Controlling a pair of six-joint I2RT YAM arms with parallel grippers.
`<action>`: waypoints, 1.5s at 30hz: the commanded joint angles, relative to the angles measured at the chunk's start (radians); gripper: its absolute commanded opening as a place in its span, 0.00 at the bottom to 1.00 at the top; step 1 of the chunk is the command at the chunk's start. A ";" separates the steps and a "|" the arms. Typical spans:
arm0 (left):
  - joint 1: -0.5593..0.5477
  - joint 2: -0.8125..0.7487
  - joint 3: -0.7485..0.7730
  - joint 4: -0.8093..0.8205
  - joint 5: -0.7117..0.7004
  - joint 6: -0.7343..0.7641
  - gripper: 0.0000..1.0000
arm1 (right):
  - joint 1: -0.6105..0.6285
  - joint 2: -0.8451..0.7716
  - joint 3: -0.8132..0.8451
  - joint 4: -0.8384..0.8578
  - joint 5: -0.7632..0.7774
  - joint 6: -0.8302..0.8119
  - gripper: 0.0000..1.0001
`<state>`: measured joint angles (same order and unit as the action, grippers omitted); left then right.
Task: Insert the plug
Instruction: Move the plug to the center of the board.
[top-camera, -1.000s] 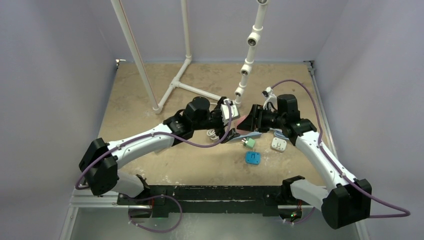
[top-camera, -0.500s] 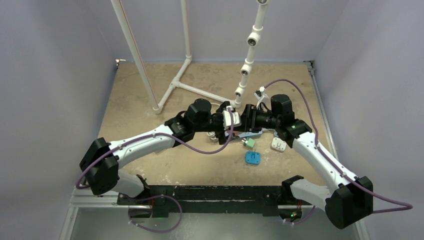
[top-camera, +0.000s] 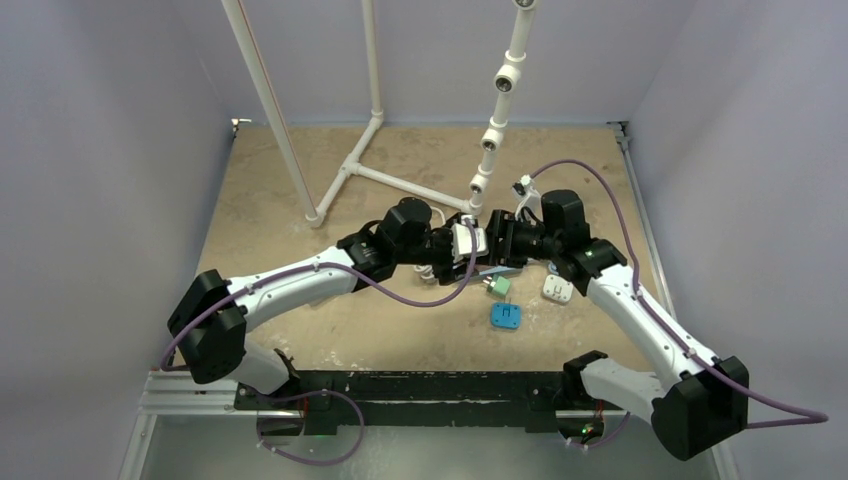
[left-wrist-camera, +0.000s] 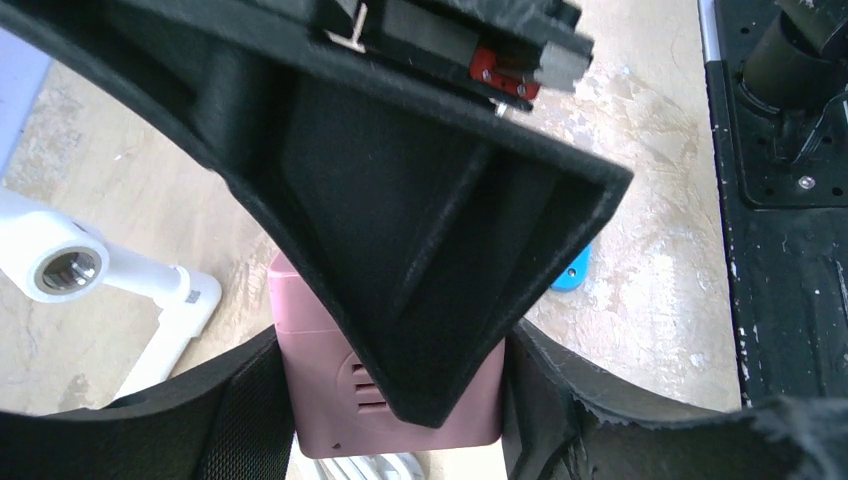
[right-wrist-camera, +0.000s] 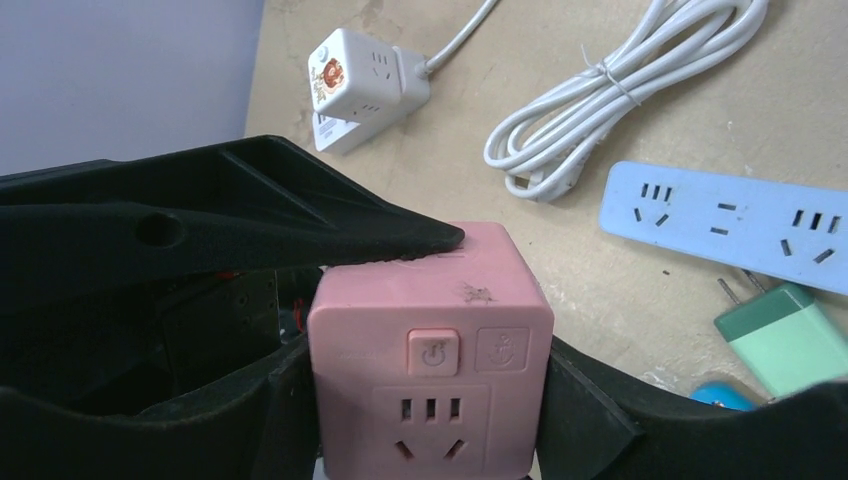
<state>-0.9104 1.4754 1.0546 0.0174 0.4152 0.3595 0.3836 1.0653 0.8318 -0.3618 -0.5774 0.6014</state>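
Arms had closed in since 1 s ago: left claw (top-camera: 463, 240) and right claw (top-camera: 492, 244) met at the pink socket cube (right-wrist-camera: 430, 370), the left clamped on it, the right opening, prob. a handover. Green plug (right-wrist-camera: 790, 345) lay loose on the bench (top-camera: 290, 200) near the cube. The right-wrist cam showed its prongs & the cube's slots.

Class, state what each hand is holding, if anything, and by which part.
The pink socket cube, gripped by the left hand on two opposite side faces, the right hand's fingers opening around it.
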 joint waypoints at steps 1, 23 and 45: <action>0.000 -0.012 0.021 -0.011 0.005 0.009 0.00 | 0.002 -0.009 0.087 -0.059 0.059 -0.056 0.77; -0.007 0.019 0.031 0.027 -0.098 -0.069 0.95 | -0.006 0.032 0.129 -0.206 0.222 -0.105 0.00; 0.065 -0.079 -0.068 -0.120 -0.215 -0.082 0.99 | 0.028 0.302 0.296 -0.585 0.989 -0.087 0.00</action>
<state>-0.8776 1.4551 0.9852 -0.0994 0.2176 0.3050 0.3862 1.3361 1.0790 -0.9035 0.3313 0.5049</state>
